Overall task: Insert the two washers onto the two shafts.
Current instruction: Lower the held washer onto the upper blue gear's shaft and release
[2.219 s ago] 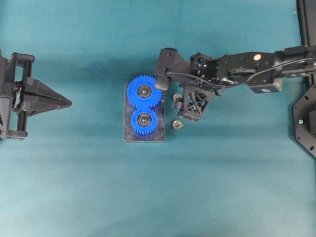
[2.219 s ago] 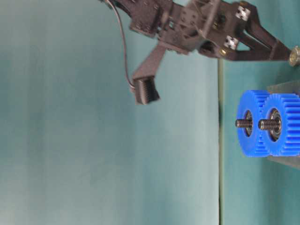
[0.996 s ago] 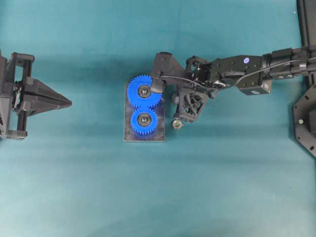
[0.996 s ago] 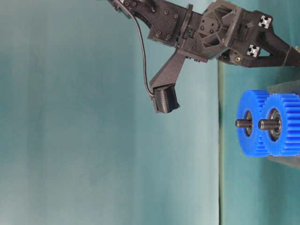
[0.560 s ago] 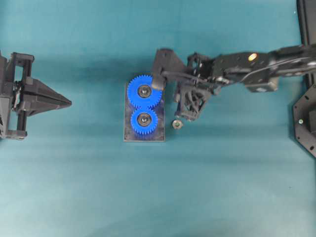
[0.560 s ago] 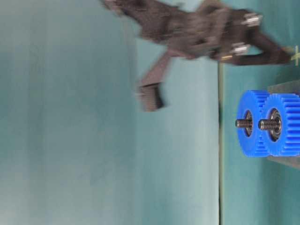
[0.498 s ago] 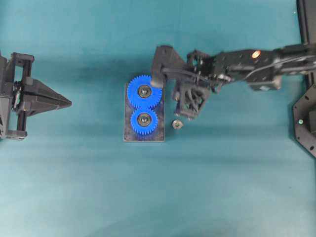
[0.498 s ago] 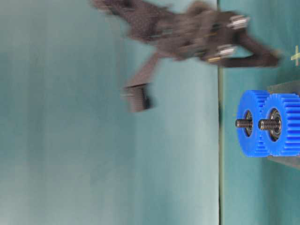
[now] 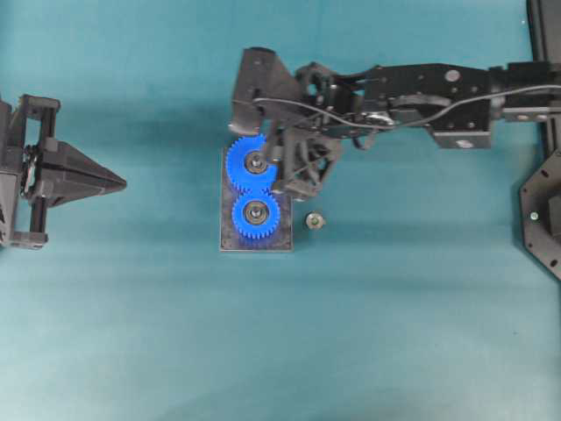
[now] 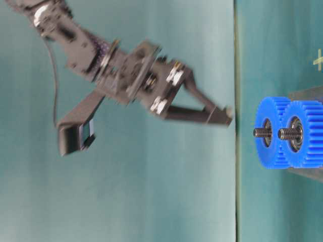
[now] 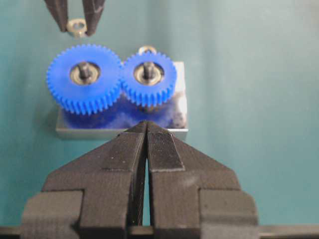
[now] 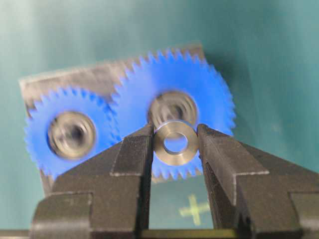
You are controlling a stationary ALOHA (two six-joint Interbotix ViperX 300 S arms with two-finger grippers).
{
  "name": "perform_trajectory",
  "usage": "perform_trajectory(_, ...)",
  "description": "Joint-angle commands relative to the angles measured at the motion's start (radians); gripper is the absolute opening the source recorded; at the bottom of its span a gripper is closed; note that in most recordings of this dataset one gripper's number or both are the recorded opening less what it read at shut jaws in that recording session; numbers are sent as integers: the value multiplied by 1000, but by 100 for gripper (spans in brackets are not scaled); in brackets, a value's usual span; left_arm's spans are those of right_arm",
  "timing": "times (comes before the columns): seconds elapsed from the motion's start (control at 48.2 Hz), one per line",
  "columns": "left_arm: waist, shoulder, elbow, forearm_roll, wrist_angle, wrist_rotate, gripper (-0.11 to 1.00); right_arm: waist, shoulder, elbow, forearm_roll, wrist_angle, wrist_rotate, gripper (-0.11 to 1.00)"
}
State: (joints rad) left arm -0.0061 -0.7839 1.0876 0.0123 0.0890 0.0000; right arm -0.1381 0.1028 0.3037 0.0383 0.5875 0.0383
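Pinching the washer, right tool floats above the big gear; left tool clenched at 9 o'clock.

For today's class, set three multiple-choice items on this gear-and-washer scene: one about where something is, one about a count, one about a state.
1. Where is the washer that the right gripper holds?
A. Above the larger gear
B. Flat on the table
C. Already on a shaft

2. How many blue gears sit on the plate?
A. One
B. Two
C. Three

3. How do the jaws of the left gripper stand?
A. Wide open
B. Shut on a gear
C. Shut, holding nothing

Answers:
1. A: the right wrist view shows it pinched between the jaws in front of the larger gear, not yet on the shaft.
2. B: the left wrist view shows the larger gear and the smaller gear, meshed.
3. C: the tips meet with nothing between them.
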Motion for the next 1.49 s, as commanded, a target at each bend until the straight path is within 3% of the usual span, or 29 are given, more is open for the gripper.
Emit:
perform_trajectory(0.0,-2,0,-9,3,-20,0,0,9,2,-32,-2,0,-5,30)
perform_trajectory(0.581,0,-37,9,2,-26,8,0,17,57,-58,-5,-14,-2,30)
perform_trajectory(0.913,-2,-51,11,3,-12,3,0,12,89,-83,-37,32,-2,30)
perform_trajectory(1.473,0,-52,12,3,-6,3,0,9,109,-86,-40,64,-6,31)
